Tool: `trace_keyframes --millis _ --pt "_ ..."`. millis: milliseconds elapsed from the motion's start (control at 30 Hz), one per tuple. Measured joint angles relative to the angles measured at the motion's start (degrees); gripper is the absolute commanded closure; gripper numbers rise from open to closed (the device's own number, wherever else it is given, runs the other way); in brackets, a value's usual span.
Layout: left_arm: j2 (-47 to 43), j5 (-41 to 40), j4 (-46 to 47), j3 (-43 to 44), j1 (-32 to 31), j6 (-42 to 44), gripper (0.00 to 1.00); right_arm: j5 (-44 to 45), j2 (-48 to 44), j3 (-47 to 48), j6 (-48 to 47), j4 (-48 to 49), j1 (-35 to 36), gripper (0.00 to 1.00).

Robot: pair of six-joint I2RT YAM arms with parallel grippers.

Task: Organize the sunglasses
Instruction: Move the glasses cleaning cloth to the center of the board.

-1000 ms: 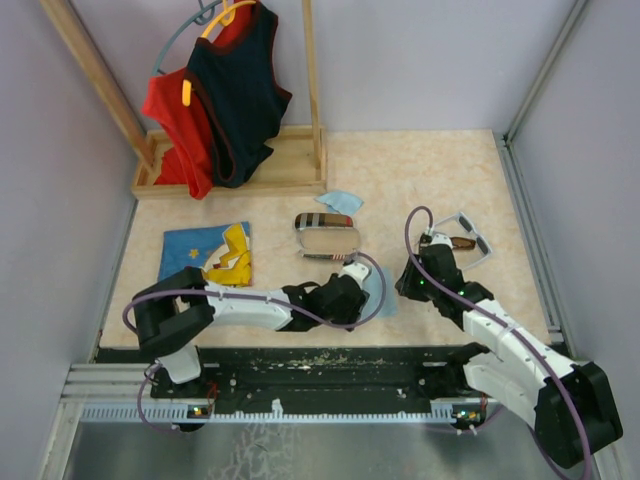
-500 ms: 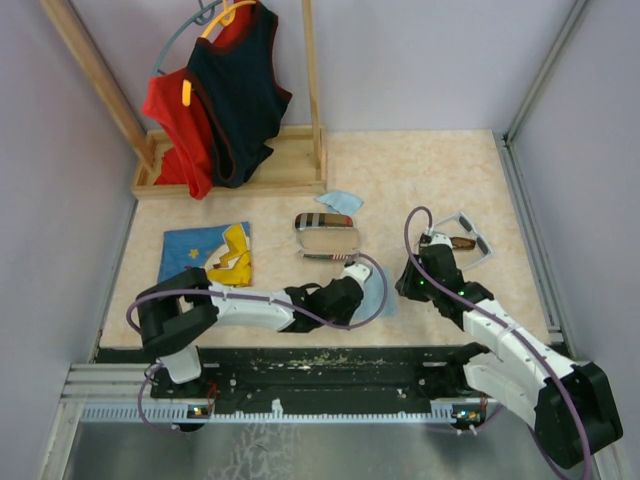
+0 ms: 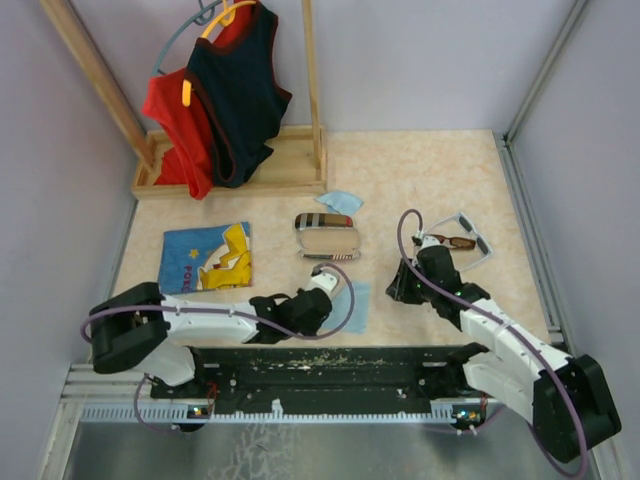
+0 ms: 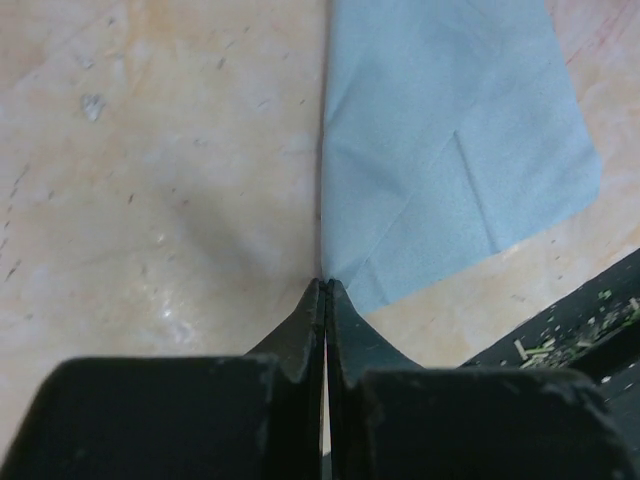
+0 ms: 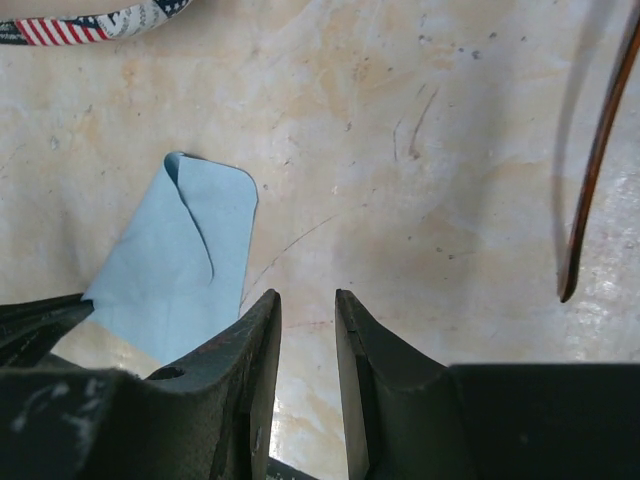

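Note:
The dark brown sunglasses (image 3: 452,241) lie at the right of the table, against a white-grey framed pair (image 3: 476,246). One thin brown arm (image 5: 590,180) shows in the right wrist view. My right gripper (image 3: 398,286) (image 5: 307,295) hovers left of and nearer than them, open, with only bare table between its fingers. A light-blue cloth (image 3: 352,306) (image 4: 450,140) lies flat in the near middle. My left gripper (image 3: 330,297) (image 4: 326,285) is shut, pinching that cloth's near corner.
A plaid and flag-print case (image 3: 328,236) (image 5: 100,22) lies behind the cloth, with a second blue cloth (image 3: 340,202) further back. A blue printed fabric (image 3: 205,257) lies at the left. A wooden rack (image 3: 235,175) with hanging clothes stands at the back left. The black base rail (image 3: 330,365) runs along the near edge.
My left gripper has shut on the cloth's corner and drawn back to the left and nearer, dragging the cloth with it. The right gripper has shifted slightly left.

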Motion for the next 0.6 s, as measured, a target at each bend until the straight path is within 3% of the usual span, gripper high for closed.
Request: trace_keyframes --millis 200,467,600 --pt "-6.88 -1.81 -4.39 -4.15 0.0 -1.9 0.94 -3.15 1.07 -0.28 -0.13 2.16 0.35 0.71" --pt "-14.45 -4.9 -10.54 -6.23 0.0 -4.04 0.48 -4.57 3.52 -0.72 1.22 6.05 1.7 0.7" --pt "-14.64 -6.49 -13.57 -4.37 0.0 -3.87 0.46 -4.55 3.5 -1.05 2.29 7.1 1.75 0.7"
